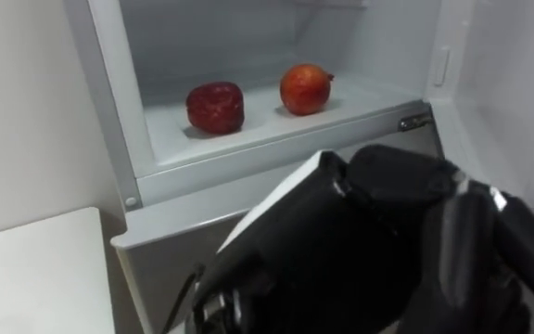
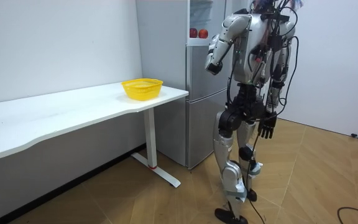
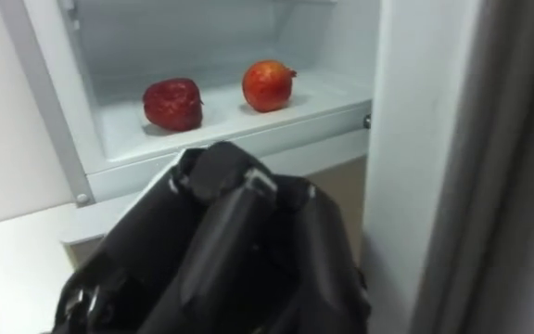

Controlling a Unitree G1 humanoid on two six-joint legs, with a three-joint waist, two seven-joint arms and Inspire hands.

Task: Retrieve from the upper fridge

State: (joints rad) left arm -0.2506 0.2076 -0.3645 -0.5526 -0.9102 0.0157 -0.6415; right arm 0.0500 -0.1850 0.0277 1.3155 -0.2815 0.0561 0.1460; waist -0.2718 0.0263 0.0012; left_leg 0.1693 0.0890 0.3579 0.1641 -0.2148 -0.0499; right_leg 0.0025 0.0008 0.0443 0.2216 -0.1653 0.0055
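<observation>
Foreground, lower centre to lower right of the left eye view: my left hand, raised in front of the fridge, with its dark back turned toward the camera. From this side I cannot tell whether it is released or clenched. In the room view my right hand hangs beside my thigh at centre right of the frame, released and holding nothing.

Lower left of the left eye view: a corner of the white counter, just beside the fridge. In the room view, left of centre, a yellow basket stands on the counter's end nearest the fridge.

Background, upper half of the frame: the open upper compartment, with a white shelf. Two fruits rest on it, near each other but apart. The dark red fruit is toward the frame's left and the orange-red fruit is to its right, slightly deeper in. Both lie above and beyond my left hand, untouched by it.
</observation>
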